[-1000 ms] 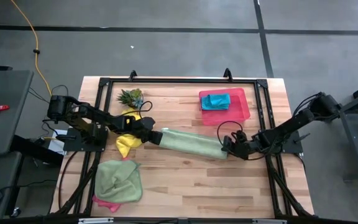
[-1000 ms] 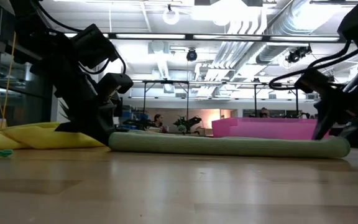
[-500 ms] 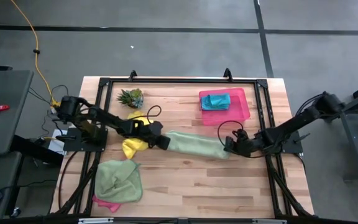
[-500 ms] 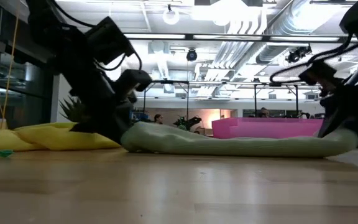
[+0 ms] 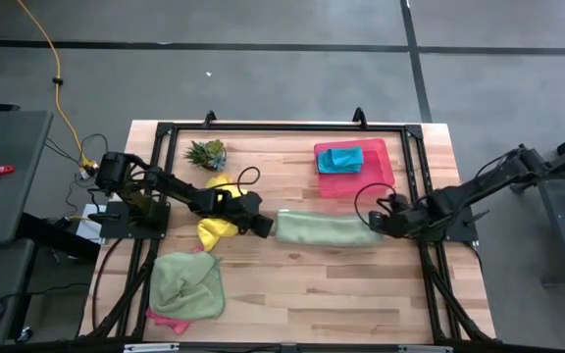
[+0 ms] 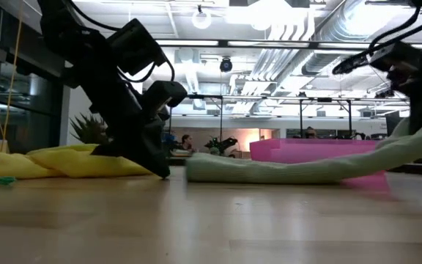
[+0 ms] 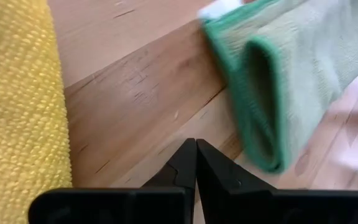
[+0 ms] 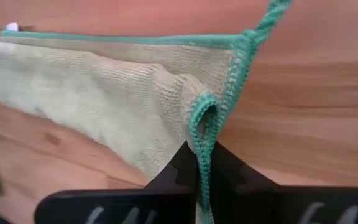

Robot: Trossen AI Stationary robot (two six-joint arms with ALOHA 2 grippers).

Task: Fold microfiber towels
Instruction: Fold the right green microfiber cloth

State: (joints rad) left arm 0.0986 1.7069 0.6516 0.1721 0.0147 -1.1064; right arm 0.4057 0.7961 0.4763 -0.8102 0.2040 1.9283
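A light green towel (image 5: 327,227), folded into a long band, lies across the middle of the table. Its left end (image 7: 263,99) rests on the wood just beyond my left gripper (image 5: 263,226), which is shut and empty. My right gripper (image 5: 390,218) is shut on the band's right end, which slopes up off the table in the low view (image 6: 409,143). A yellow towel (image 5: 212,224) lies crumpled beside the left gripper. Another light green towel (image 5: 186,284) lies on a pink one (image 5: 165,318) at the near left. A teal towel (image 5: 341,157) sits folded in the pink tray (image 5: 381,172). My right gripper pinches the towel's right end at its teal-stitched hem (image 8: 205,121) between its two fingers; the hem is folded over there, so more than one layer. The fingers come from the table's right side. That end is lifted, while the rest of the band lies on the table.
A small spiky plant (image 5: 207,152) stands at the far left. A black frame (image 5: 263,127) runs around the table's edges. Bare wood lies along the near side, right of the green and pink pile.
My right gripper has gone toward the table's right edge and up, dragging the green band to the right and raising its right end. The band's left end has come free of my left gripper and lies on the table. My left gripper has followed to the right.
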